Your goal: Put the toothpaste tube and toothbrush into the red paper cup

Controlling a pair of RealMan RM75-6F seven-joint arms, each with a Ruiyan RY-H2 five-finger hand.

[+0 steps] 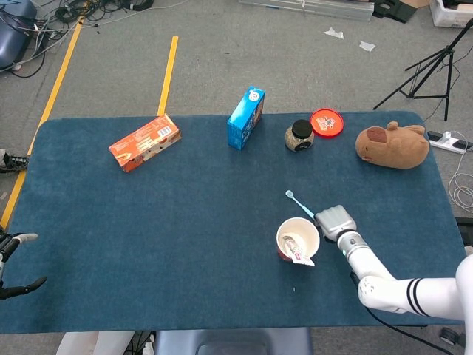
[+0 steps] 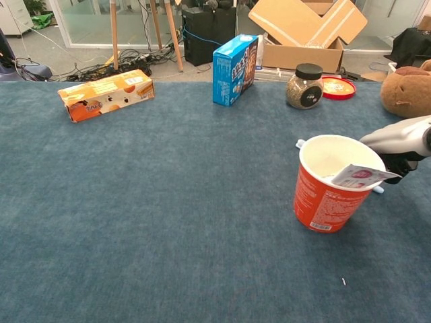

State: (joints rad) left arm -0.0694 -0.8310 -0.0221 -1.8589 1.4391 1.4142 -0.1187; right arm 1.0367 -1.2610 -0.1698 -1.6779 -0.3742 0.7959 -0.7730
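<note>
The red paper cup (image 1: pixel 298 238) (image 2: pixel 328 185) stands upright on the blue table near its front right. The toothpaste tube (image 1: pixel 298 251) (image 2: pixel 362 176) leans inside it, its flat end over the rim. A light blue toothbrush (image 1: pixel 299 204) lies flat on the cloth behind the cup, and its head (image 2: pixel 300 143) shows at the cup's left. My right hand (image 1: pixel 335 221) (image 2: pixel 405 139) sits just right of the cup, fingers curled down over the brush handle; the grip itself is hidden. My left hand (image 1: pixel 13 260) hangs off the table's left edge, fingers spread, holding nothing.
Along the far edge stand an orange box (image 1: pixel 145 142), a blue box (image 1: pixel 245 117), a dark-lidded jar (image 1: pixel 298 136), a red lid (image 1: pixel 327 121) and a brown plush toy (image 1: pixel 392 145). A tripod (image 1: pixel 436 66) stands on the floor beyond the right corner.
</note>
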